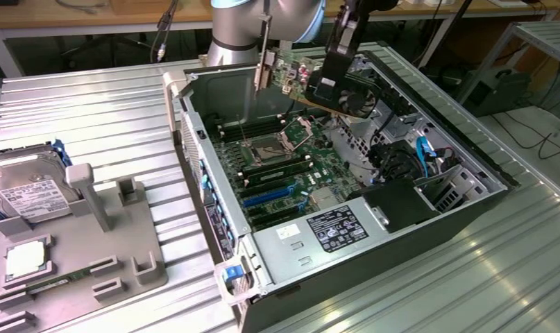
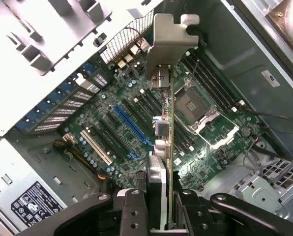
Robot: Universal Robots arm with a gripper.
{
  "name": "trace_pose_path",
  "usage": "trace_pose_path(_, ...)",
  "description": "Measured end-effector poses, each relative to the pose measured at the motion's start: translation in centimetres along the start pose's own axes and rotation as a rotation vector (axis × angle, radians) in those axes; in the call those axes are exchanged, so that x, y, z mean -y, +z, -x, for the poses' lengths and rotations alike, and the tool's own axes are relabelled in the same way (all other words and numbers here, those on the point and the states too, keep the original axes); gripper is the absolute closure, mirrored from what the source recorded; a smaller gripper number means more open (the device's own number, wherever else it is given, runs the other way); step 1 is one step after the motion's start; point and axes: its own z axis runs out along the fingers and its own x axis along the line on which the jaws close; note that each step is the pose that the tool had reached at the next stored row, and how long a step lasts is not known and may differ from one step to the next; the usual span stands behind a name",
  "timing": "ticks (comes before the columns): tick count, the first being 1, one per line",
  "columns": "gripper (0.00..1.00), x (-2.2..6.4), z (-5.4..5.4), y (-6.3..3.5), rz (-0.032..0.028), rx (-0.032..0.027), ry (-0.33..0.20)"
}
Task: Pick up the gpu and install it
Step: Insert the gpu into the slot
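Note:
My gripper [image 1: 334,82] is shut on the gpu [image 1: 296,78], a green card with a black face. It hangs upright above the far end of the open computer case [image 1: 198,149], clear of the motherboard [image 1: 282,173], with its silver bracket [image 1: 260,68] upright at one end. In the wrist view the gpu [image 2: 169,142] is edge-on between the fingers [image 2: 131,209] of my gripper [image 2: 163,214]. Its bracket [image 2: 163,51] stands over the board beside the open CPU socket [image 2: 195,105]. The blue expansion slot [image 2: 131,125] lies a little to one side of the card's edge.
A grey fixture [image 1: 104,257] on the ribbed metal table [image 1: 94,111] at the exterior view's left holds a hard drive [image 1: 25,191], a square CPU chip [image 1: 25,258] and a memory stick [image 1: 62,283]. Cables and a drive cage [image 1: 418,163] crowd the case's right side.

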Motion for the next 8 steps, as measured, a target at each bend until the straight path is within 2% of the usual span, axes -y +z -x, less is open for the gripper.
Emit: trace_pose_path(8, 0.72, 0.00, 0.00, 0.00, 0.0027, -0.0034, -0.097)
